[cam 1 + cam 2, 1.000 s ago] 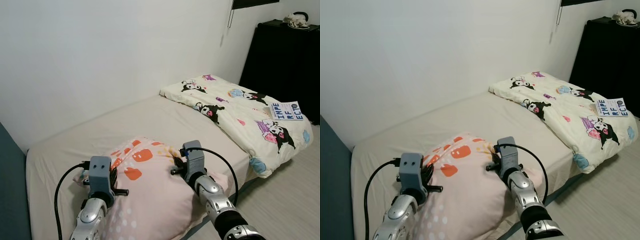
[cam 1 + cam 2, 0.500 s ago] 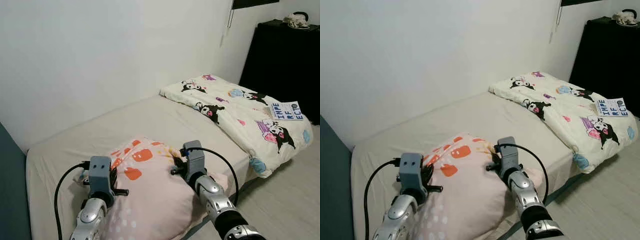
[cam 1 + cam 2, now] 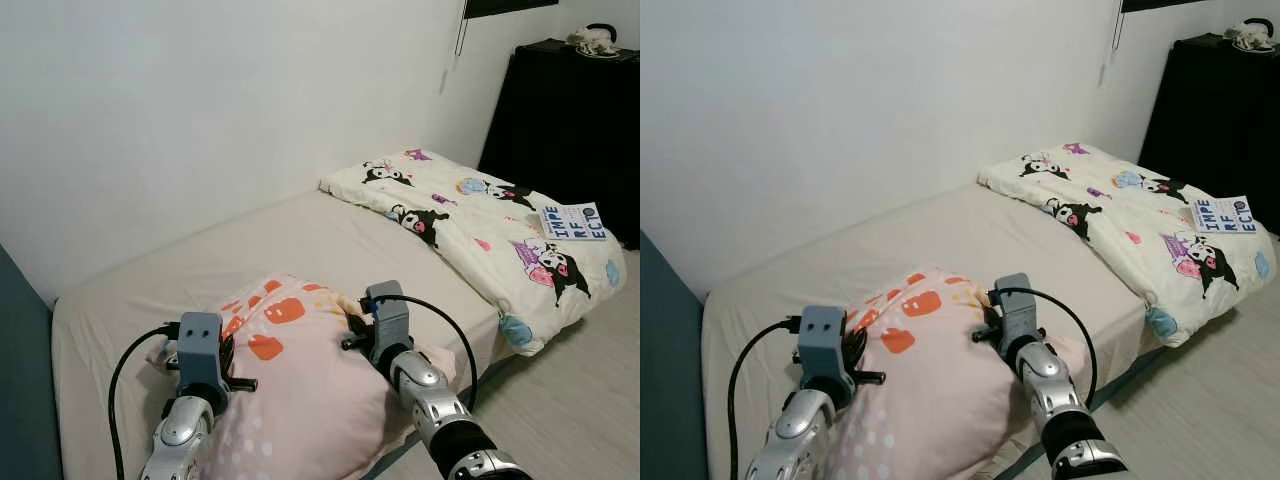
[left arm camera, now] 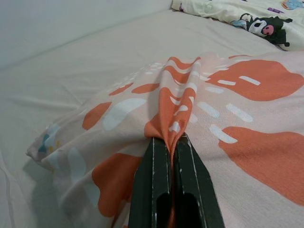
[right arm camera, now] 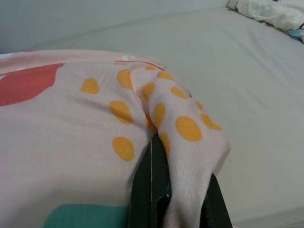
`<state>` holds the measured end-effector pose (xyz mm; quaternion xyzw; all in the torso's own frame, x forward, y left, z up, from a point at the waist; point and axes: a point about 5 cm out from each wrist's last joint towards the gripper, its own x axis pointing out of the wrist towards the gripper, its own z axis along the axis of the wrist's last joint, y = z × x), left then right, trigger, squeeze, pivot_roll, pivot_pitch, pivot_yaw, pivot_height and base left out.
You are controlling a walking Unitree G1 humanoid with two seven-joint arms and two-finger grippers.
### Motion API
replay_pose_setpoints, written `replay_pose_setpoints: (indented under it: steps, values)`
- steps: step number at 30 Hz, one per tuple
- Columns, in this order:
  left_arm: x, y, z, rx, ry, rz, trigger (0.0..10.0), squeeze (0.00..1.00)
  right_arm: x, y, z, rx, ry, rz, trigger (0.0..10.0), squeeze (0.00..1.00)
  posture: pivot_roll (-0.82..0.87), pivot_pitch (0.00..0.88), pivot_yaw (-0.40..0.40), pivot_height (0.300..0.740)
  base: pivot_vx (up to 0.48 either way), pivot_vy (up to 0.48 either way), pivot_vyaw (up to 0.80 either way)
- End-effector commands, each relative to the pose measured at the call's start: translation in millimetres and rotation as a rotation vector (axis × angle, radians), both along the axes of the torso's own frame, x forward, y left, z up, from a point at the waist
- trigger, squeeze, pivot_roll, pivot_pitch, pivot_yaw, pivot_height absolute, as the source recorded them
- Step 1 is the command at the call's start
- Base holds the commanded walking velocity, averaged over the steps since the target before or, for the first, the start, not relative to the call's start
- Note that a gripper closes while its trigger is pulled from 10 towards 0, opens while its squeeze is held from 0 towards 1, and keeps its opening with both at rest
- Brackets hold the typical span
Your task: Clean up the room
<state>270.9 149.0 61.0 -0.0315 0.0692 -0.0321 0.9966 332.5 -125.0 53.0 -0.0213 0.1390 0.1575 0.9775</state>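
A pink pillow with orange, white and yellow patches lies on the near part of the beige bed. My left gripper is shut on a pinched fold of the pillow's left side, and its grey housing stands at that edge. At the pillow's right corner my right gripper is shut on the yellow-dotted cloth, with its housing beside the pillow. Both arms reach forward over the bed's near edge.
A cream quilt with cartoon prints lies crumpled on the far right of the bed, a printed paper on it. A black cabinet stands at the right. A white wall runs behind the bed; light floor lies at lower right.
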Motion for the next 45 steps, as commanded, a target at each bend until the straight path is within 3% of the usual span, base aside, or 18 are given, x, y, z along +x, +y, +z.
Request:
replay_pose_setpoints:
  steps: [1,45]
  values:
    - [0.2,8.4,6.2,0.035,-0.038,0.029,10.0,0.0,3.4,-3.8,5.8,-0.004,-0.041,-0.021,10.0,0.0,-0.07,0.0,0.004,0.74,0.0,0.0,0.0]
    - [1.6,12.1,2.2,0.036,-0.005,0.058,10.0,0.0,0.6,-3.6,1.7,-0.04,-0.032,-0.003,10.0,0.0,-0.07,0.0,0.016,0.74,0.0,0.0,0.0]
